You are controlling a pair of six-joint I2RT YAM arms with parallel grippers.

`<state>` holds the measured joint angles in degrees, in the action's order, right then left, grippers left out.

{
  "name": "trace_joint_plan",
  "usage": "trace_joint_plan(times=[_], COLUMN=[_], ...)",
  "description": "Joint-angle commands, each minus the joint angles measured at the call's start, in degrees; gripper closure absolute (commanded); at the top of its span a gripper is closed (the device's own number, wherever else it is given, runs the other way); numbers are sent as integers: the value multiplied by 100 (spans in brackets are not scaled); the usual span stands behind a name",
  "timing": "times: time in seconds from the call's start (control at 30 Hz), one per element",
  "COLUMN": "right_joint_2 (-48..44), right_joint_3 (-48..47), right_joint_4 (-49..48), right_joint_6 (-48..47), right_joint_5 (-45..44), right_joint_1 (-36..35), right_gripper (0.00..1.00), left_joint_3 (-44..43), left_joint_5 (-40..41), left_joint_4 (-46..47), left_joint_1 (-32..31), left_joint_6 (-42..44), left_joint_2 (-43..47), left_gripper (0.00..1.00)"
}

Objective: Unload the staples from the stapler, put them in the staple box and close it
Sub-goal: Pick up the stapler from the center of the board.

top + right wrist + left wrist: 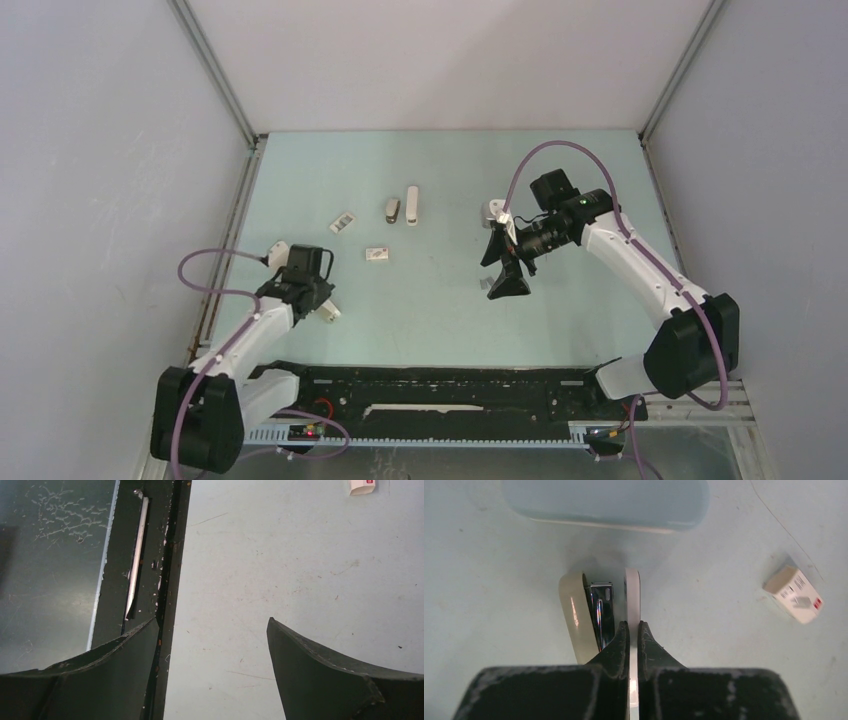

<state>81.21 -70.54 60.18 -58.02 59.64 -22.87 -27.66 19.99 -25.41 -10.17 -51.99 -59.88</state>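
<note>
Stapler, small, with a dull grey-beige plastic top and white underside, is at 8 o'clock of the pale green counter. It is hinged open, so its shiny metal magazine shows between the halves. The left gripper is clamped tight on the white underside. A light blue plastic stapler lies at 12 o'clock of it, and a small white printed cardboard box at 3 o'clock. The right gripper hangs spread wide and empty at 4 o'clock.

left hand gripping stapler, near-left | right hand spread open over table
</note>
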Motion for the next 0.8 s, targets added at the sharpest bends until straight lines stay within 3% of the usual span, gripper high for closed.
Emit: trace_joint_plan(times=[0.0,0.17,0.47,0.6,0.77], right_joint_2=[-235,-342,-482,-555,-590], right_joint_3=[14,75,189,196,203], right_joint_4=[22,-23,-57,44,238], right_joint_6=[-37,2,21,-61,-236], right_joint_5=[128,136,223,363,621], right_joint_1=[-24,-25,139,403,794], right_gripper=[10,11,10,10,10], left_joint_3=[169,176,-330,-621,-1064], left_joint_5=[-563,-863,-594,-562,-1171], left_joint_4=[126,225,508,806,1394], left_joint_1=[-205,-691,-2294,-2867,-3328], left_joint_6=[190,175,199,590,1602], left_joint_2=[529,1020,988,661,-101], left_gripper=[100,100,100,100,100])
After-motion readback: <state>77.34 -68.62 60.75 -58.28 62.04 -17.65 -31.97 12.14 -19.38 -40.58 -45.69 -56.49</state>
